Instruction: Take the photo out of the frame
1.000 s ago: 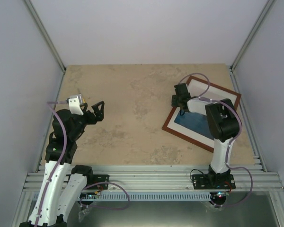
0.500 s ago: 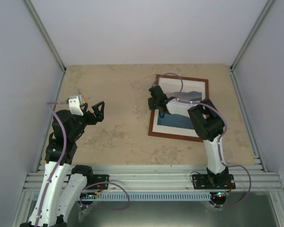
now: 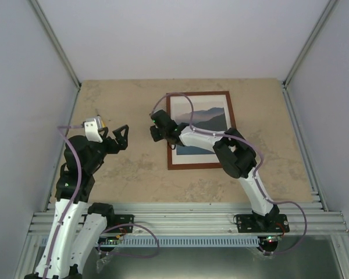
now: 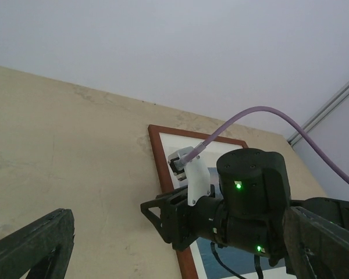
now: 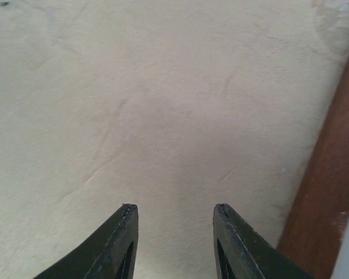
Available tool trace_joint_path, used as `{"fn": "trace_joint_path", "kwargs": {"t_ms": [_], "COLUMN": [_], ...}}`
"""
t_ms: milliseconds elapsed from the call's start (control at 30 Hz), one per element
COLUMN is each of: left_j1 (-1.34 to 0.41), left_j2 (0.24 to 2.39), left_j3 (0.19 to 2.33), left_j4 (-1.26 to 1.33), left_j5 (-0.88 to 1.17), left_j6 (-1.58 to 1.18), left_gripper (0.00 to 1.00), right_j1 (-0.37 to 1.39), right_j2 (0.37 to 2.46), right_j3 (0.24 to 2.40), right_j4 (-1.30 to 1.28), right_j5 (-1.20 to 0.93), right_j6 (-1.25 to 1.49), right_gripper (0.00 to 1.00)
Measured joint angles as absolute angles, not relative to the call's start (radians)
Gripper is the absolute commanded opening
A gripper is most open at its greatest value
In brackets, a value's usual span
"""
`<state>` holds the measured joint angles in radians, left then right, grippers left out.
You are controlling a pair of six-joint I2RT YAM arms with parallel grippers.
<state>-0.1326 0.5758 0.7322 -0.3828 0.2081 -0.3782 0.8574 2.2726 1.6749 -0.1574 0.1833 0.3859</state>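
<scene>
Frame (image 3: pixel 192 167): thin reddish-brown edge, which also shows as a red-brown strip right of the right gripper (image 5: pixel 173 210).
Mat (image 3: pixel 177 103): white.
Photo (image 3: pixel 212 119): layered blue-grey hills, deeper blue low down, pale hazy sky.
Table (image 3: pixel 134 104): beige, mottled, with faint stone-like veining.
Right gripper and left gripper (image 3: pixel 117 135): black fingers.
Arms: white shells, black joints.
Cable (image 4: pixel 262 113): lilac.

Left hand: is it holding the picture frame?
No, the left hand hangs open above the table, well apart from the picture frame.
</scene>
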Motion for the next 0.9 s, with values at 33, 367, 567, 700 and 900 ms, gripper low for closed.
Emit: {"fn": "trace_joint_path", "kwargs": {"t_ms": [33,367,567,700,900], "left_j1": [-0.133,-0.145,-0.299,-0.377,-0.477], "left_j2": [0.579,0.778,0.840,0.942,1.148], "left_j3": [0.732,0.714,0.603,0.572,0.564], "left_j4": [-0.383,-0.336,-0.250,-0.165,-0.049], "left_j5": [0.208,0.310,0.302,0.259,0.180], "left_j6": [-0.383,-0.511,-0.621,-0.673,-0.712], "left_gripper": [0.99,0.99,0.99,0.99,0.98], "right_j1": [0.865,0.752,0.510,0.362,0.189], "right_j2": [2.269,1.902,1.596,1.498,1.462], "right_j3": [1.675,1.245,0.940,0.817,0.714], "right_j4": [-0.158,-0.117,-0.044,-0.036,-0.012], "right_j5": [0.178,0.163,0.114,0.065,-0.049], "right_j6": [0.385,0.363,0.340,0.324,0.312], "right_gripper": [0.40,0.51,0.53,0.54,0.54]}}
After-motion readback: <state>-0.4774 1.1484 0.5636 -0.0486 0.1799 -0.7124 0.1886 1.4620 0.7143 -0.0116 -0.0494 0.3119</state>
